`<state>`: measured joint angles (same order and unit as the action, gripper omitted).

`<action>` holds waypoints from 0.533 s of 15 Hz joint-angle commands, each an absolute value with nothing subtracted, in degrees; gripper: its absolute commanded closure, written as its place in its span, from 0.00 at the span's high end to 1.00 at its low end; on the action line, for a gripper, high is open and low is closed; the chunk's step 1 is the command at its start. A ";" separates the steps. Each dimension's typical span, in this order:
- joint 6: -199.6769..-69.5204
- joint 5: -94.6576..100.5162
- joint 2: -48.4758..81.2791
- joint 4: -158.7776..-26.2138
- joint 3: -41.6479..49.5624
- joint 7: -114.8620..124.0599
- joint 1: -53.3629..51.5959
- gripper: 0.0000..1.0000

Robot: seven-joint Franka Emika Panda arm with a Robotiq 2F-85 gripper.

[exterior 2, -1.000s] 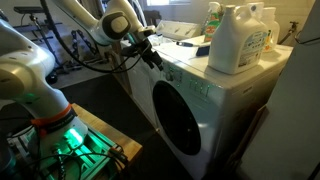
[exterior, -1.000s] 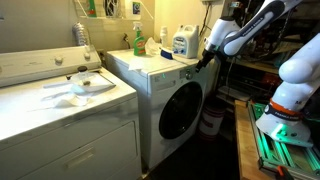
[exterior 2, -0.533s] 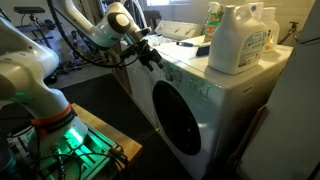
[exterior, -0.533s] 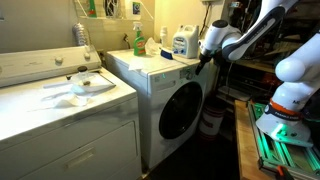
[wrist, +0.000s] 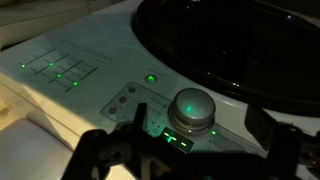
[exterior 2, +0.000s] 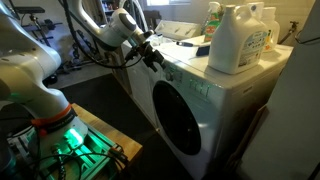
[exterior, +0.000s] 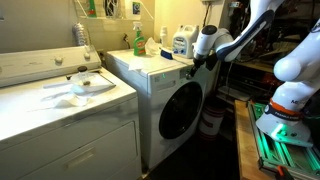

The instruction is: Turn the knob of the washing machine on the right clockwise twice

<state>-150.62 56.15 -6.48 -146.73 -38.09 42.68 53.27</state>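
The white front-loading washing machine (exterior: 172,98) with a dark porthole door shows in both exterior views (exterior 2: 195,105). In the wrist view its round silver knob (wrist: 192,108) sits on the control strip beside a green display, below the dark door glass (wrist: 230,40). My gripper (wrist: 201,137) is open. Its dark fingers (wrist: 133,128) stand on either side of the knob, a little short of it and not touching. In both exterior views the gripper (exterior: 197,62) is at the upper front corner of the machine (exterior 2: 152,57).
A wider white top-loader (exterior: 60,115) stands beside the machine, with a cloth on its lid. Detergent bottles (exterior: 182,42) (exterior 2: 240,38) and a green bottle (exterior: 138,40) stand on the front-loader. The robot base with green lights (exterior: 285,125) is on a wooden stand nearby.
The arm has swung in and the gripper has moved closer to the front-loader's control strip.
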 commanded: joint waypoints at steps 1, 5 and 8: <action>-146.47 62.49 1.69 -142.08 -39.08 49.21 54.53 1.00; -144.01 65.31 7.11 -138.89 -26.89 51.18 42.16 1.00; -145.58 65.21 9.59 -136.56 -15.58 50.69 31.72 1.00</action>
